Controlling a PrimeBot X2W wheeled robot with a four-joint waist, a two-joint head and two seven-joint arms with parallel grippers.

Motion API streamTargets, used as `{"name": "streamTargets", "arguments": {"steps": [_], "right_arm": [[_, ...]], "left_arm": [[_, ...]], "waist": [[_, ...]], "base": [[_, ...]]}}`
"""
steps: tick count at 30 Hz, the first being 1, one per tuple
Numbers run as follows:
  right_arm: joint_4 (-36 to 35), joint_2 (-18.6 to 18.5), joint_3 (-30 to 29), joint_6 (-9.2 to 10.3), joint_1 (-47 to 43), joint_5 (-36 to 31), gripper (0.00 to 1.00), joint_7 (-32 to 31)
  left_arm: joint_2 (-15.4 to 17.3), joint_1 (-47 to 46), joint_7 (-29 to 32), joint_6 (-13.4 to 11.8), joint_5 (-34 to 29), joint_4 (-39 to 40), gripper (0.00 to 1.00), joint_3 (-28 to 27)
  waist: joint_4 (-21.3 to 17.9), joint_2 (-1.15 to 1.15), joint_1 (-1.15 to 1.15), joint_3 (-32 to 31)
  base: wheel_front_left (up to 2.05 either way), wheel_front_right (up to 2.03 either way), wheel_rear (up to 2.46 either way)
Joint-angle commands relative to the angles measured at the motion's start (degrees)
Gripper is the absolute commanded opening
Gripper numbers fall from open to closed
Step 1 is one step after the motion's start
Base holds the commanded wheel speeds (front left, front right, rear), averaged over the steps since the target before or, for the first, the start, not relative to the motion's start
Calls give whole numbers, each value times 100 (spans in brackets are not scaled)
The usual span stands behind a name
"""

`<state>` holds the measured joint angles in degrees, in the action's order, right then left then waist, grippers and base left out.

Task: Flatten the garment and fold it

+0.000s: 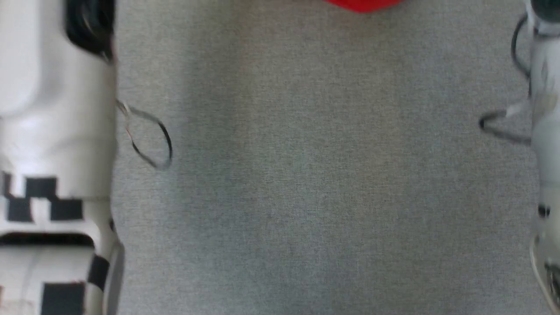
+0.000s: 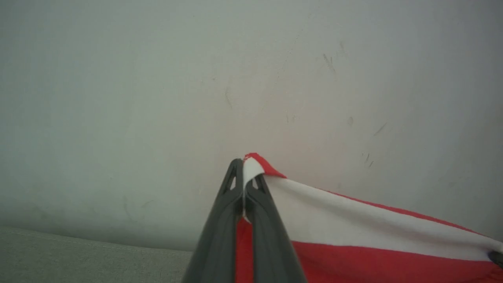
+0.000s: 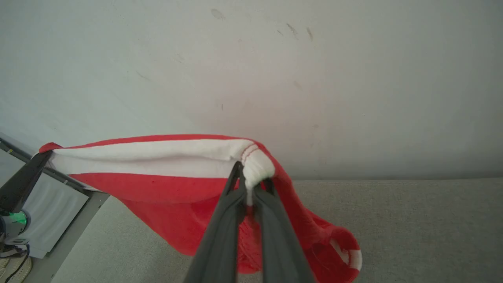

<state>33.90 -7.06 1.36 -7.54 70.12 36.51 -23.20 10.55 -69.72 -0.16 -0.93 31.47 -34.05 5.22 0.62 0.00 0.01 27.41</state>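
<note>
While one red, white-striped garment (image 3: 165,184) hangs above the grey cloth surface (image 1: 306,175), two grippers grasp it. The left gripper (image 2: 244,173) is clenched on one striped corner and the right gripper (image 3: 251,182) on the opposite corner, with fabric sagging between them.

This looks like a bare test room or lab, not a home. A wide surface (image 1: 306,175) covered in plain grey cloth runs up to a pale, scuffed wall (image 3: 275,78) with nothing hung on it. Past the surface's end stands a grey metal frame (image 3: 72,236) holding a pale panel (image 3: 51,212), with a green-lit device (image 3: 15,218) and a loose cable (image 3: 17,265) beside it.
</note>
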Motion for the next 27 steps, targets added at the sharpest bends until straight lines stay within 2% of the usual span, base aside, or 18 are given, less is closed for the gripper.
{"name": "streamTargets", "arguments": {"steps": [1, 7, 12, 19, 21, 27], "right_arm": [[-197, -148, 111, 5, -419, 213, 0, 0], [-908, -564, 469, 5, -2007, 714, 0, 88], [-1543, -813, 598, 5, -3470, 874, 0, 293], [-2005, -656, 366, 5, -5440, 638, 0, 623], [-2055, -628, 334, 5, -5679, 544, 0, 644], [-2327, -453, 112, 5, -6826, -132, 0, 593]], "left_arm": [[-75, 367, -155, 117, 117, -4, 0, -41], [-320, 1793, -448, 296, 388, 320, 0, -66], [-479, 3396, -412, 178, 658, 881, 0, -116], [-583, 5541, 14, -141, 903, 1500, 0, -18], [-576, 5759, 83, -176, 923, 1568, 0, -6], [-419, 6826, 669, -505, 958, 1979, 0, 63]], "waist": [[179, 0, -1, -344], [334, 0, -1, -1156], [391, 0, -1, -1793], [416, 0, -1, -2410], [421, 0, -1, -2469], [428, 0, -1, -2751]], "base": [[0, 0, 0], [0, 0, 0], [0, 0, 0], [0, 0, 0], [0, 0, 0], [0, 0, 0]]}}
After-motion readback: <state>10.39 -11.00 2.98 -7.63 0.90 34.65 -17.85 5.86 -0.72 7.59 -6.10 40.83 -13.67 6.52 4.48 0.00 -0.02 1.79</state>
